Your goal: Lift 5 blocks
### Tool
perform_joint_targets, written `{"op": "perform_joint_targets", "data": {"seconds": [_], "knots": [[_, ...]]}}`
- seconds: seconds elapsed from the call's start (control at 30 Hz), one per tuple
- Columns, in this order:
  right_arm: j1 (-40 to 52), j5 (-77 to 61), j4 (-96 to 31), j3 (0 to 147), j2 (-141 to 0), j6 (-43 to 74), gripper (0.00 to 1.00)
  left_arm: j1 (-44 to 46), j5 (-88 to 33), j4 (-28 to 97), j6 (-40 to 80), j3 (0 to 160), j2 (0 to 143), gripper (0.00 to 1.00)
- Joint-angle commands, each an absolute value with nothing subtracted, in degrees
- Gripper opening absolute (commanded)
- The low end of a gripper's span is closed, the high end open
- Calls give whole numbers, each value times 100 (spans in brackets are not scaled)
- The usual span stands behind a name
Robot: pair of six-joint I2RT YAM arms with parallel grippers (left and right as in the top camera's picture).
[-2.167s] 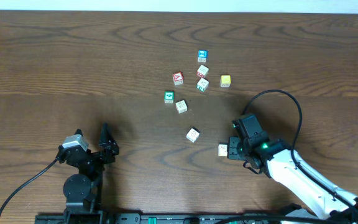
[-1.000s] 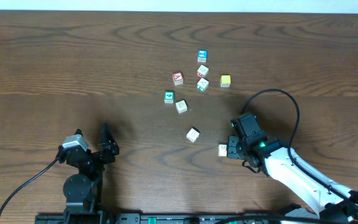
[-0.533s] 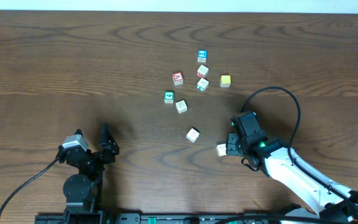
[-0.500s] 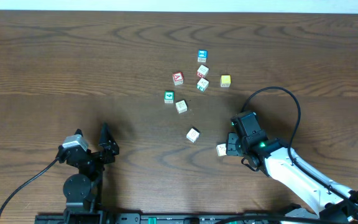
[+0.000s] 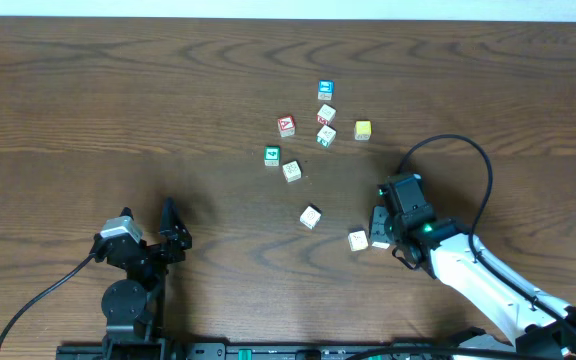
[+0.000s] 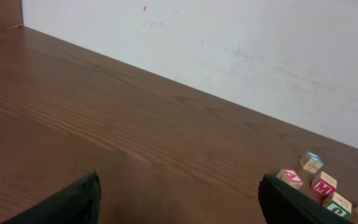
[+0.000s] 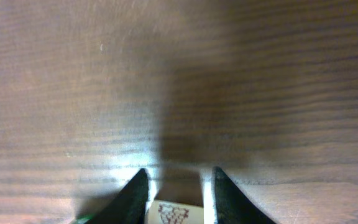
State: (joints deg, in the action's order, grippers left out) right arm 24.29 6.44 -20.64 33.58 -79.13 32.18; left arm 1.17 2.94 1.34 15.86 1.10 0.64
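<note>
Right gripper jaws narrow against both sides of a cream block, printed face uppermost, near the front edge of the table; second cream block lies apart, unobstructing; left gripper jaws wide.

1. Dark brown wooden table with wavy grain, fills pretty much the whole overhead shot.
2. Small wooden cube with a red face, sitting flat on the table on the left side of the little cluster.
3. Small wooden cube with a green face, near the red one, on its left and a bit closer to the robot's side. Not touching it.
4. Small wooden cube with a blue face, farthest toward the back edge, apart from the other two.
5. Plain white wall right behind the table's far edge.
</note>
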Motion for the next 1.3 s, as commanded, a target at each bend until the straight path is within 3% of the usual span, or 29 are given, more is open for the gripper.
{"op": "perform_joint_targets", "data": {"seconds": [0.0, 0.47, 0.77, 1.27], "knots": [[2324, 744, -2069, 3629, -7935, 3208, 23, 99, 386, 397, 1553, 23, 62, 82], [2215, 915, -3009, 3822, -7933, 3345, 1, 99, 386, 397, 1553, 23, 62, 81], [2217, 943, -3673, 3822, -7935, 3612, 1, 97, 386, 397, 1553, 23, 62, 81], [2217, 93, -3446, 3822, -7935, 2324, 2, 99, 386, 397, 1553, 23, 62, 81]]}}
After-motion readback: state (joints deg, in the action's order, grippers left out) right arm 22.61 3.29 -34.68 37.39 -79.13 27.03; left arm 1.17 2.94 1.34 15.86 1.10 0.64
